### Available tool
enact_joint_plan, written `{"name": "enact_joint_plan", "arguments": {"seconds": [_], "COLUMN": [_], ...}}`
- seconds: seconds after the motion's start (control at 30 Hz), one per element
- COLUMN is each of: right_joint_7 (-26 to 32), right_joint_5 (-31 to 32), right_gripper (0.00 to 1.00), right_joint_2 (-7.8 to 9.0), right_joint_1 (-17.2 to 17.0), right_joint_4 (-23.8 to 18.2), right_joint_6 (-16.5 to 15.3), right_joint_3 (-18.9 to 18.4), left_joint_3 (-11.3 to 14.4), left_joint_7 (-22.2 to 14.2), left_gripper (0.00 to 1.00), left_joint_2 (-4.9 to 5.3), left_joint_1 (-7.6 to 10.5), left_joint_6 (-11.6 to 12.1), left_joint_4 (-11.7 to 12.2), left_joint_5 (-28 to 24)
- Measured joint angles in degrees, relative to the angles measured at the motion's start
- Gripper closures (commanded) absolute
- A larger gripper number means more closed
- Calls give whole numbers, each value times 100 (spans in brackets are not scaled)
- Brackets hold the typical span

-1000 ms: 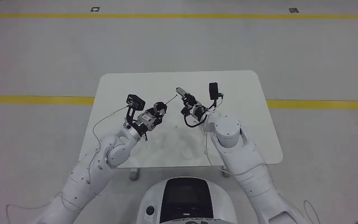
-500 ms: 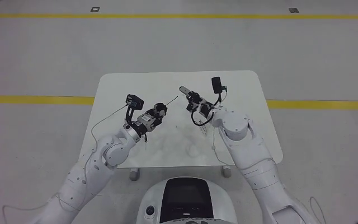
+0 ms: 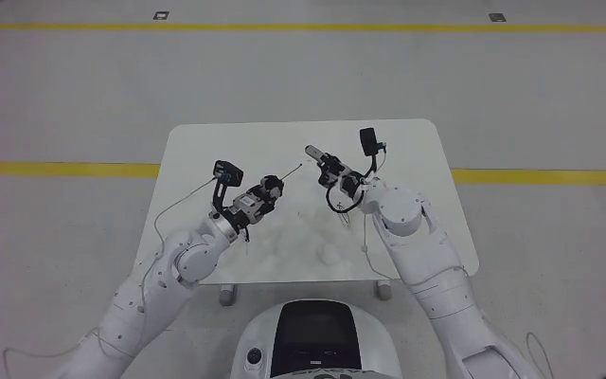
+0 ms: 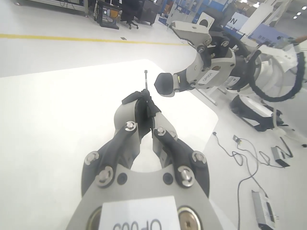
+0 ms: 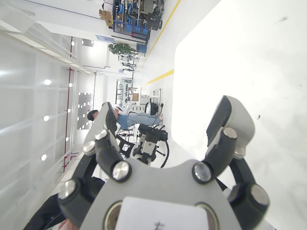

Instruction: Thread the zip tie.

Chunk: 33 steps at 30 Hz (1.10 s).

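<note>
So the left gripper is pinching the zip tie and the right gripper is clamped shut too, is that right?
Not quite. The left gripper does pinch the zip tie, but the right gripper is open and empty, as the right wrist view shows.

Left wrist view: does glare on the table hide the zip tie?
Left wrist view: the table is glared almost white, but the dark zip tie in the left hand stands out; right wrist view: the table is equally washed out.
</note>
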State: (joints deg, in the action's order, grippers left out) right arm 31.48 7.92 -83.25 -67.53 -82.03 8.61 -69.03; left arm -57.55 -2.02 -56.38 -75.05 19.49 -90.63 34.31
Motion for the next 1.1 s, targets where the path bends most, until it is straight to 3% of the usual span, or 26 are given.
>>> {"name": "enact_joint_plan", "arguments": {"seconds": [0.2, 0.53, 0.7, 0.97, 1.1], "right_joint_7": [463, 893, 916, 890, 817], "right_joint_5": [-115, -430, -439, -428, -455], "right_gripper": [0, 0, 0, 0, 0], "right_joint_2": [58, 105, 108, 109, 134], "right_joint_1": [189, 418, 414, 400, 338], "right_joint_4": [280, 689, 696, 691, 647], "right_joint_6": [-433, -846, -862, -868, -1013], "right_joint_3": [-86, -71, -74, -72, -101], "left_joint_3": [-51, -95, -129, -131, -152], "left_joint_7": [-444, -675, -784, -771, -920], "left_gripper": [100, 100, 100, 100, 100], "left_joint_2": [74, 230, 297, 295, 265], "left_joint_1": [-23, -100, -88, -88, -96], "left_joint_6": [-1, -1, -1, -28, -4], "left_joint_4": [-239, -337, -401, -392, -363], "left_joint_5": [-987, -1738, -1974, -1961, -2488]}}
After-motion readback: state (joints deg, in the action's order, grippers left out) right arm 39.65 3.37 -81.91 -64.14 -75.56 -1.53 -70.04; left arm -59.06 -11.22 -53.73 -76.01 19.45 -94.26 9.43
